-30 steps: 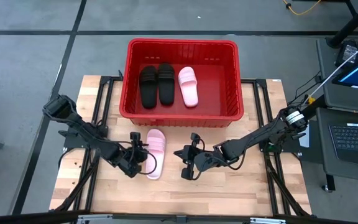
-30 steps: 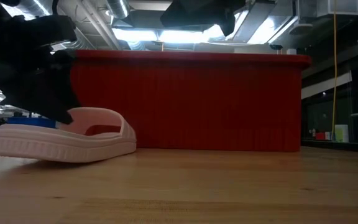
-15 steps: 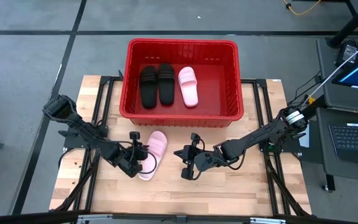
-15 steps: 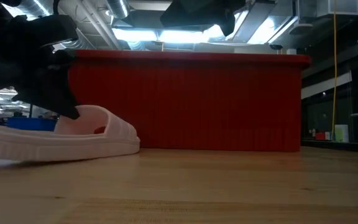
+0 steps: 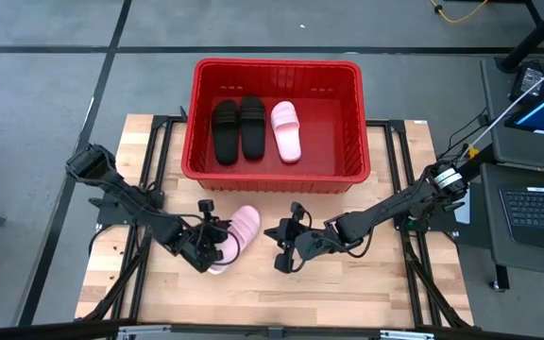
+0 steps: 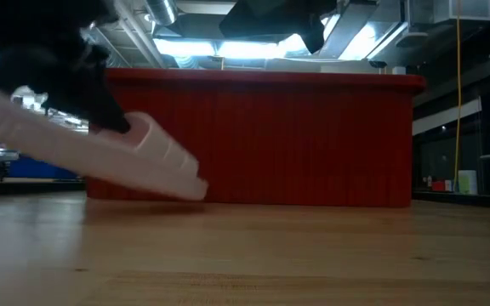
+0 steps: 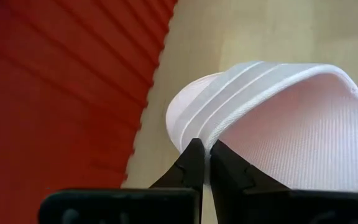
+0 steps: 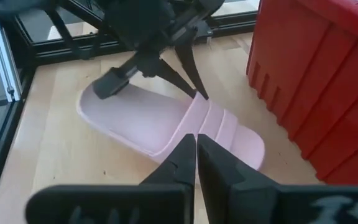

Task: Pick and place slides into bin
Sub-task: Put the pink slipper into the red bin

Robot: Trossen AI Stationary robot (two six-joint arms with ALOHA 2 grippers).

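Pinching the strap edge of a pink slide (image 5: pixel 237 229), the left hand (image 5: pixel 213 251) holds it tilted near the worktop (image 5: pixel 366 283) at lower centre. The right hand (image 5: pixel 281 247), fingers pressed together, waits beside it below the red bin (image 5: pixel 348 71).

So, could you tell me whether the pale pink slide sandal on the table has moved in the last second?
Yes. The pale pink slide sandal, clamped by the left end effector, has turned and tilted up off the wooden table, its toe now angled toward the red plastic basket.

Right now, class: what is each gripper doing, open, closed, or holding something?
Left gripper: closed on the pink slide, lifting it off the table.
Right gripper: closed, holding nothing, beside that slide.
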